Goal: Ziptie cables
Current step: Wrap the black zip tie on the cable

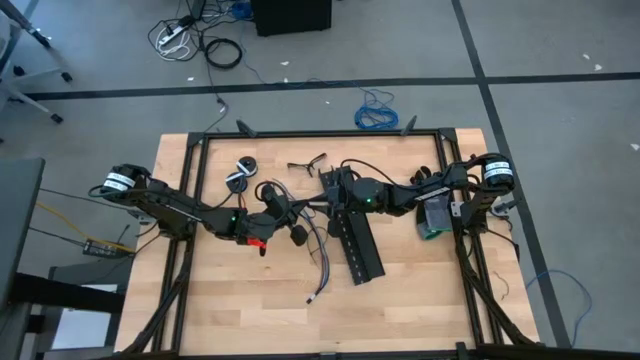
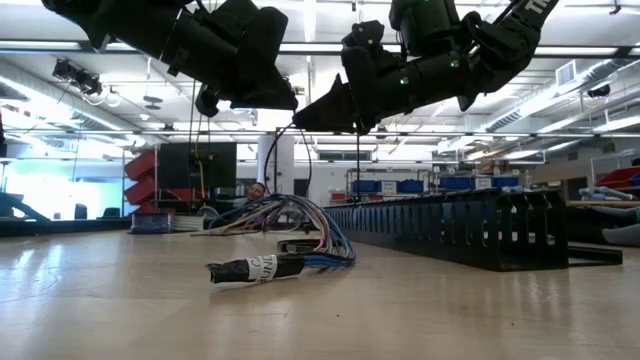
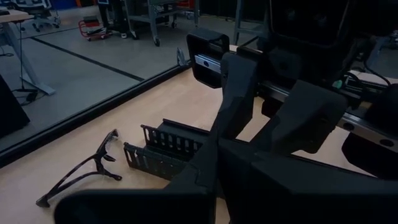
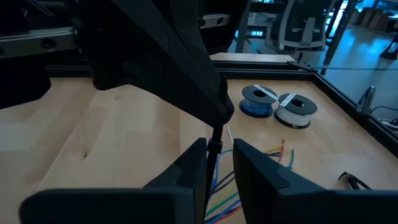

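The cables lie on the table's middle in a loose bundle. Their taped end rests on the wood and the wires arch up behind it. Both grippers hang close together above them. My left gripper is shut on a thin black strip, seemingly a ziptie, which runs down toward the bundle. My right gripper faces it with a narrow gap between its fingers. The strip passes through that gap along one finger; whether they touch does not show. My left gripper holds the thin black strip by its upper end, pinched at the tips of its shut fingers, which slant down from the table's left. The strip hangs below the fingers toward the cables; its lower end is hidden behind my right gripper's fingers.
Wide black perforated strips lie right of the cables, under my right arm. Two wire spools and a pair of safety glasses lie toward the far edge. Bare wood shows toward the near edge.
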Tool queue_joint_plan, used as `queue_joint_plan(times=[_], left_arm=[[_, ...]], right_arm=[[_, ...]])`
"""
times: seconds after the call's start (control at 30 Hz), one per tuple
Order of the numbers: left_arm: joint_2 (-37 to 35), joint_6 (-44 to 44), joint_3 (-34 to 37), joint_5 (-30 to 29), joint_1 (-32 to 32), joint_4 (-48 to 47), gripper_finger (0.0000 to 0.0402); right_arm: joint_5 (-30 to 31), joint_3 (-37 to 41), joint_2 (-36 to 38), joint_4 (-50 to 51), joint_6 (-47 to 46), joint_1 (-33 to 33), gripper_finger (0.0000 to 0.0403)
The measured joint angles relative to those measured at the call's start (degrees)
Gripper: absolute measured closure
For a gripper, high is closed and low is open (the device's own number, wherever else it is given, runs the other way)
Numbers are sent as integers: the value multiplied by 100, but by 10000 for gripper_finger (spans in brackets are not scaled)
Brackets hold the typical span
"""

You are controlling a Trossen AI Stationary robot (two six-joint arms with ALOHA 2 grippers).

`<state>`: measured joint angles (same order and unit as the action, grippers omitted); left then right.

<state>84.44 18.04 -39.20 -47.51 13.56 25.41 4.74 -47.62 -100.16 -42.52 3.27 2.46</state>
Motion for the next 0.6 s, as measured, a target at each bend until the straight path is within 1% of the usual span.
queue_joint_plan(times=[0.2,0.3,0.43,0.6], left_arm=[[0,1,0,0,0,-1,402],[0,1,0,0,0,-1,402],[0,-9,0,-1,0,-1,401],[0,-24,0,-2,0,-2,401]], right_arm=[[-1,0,0,8,200,2,297],[-86,0,0,50,477,2,286],[-288,0,0,66,714,4,275],[-301,2,0,63,717,66,268]])
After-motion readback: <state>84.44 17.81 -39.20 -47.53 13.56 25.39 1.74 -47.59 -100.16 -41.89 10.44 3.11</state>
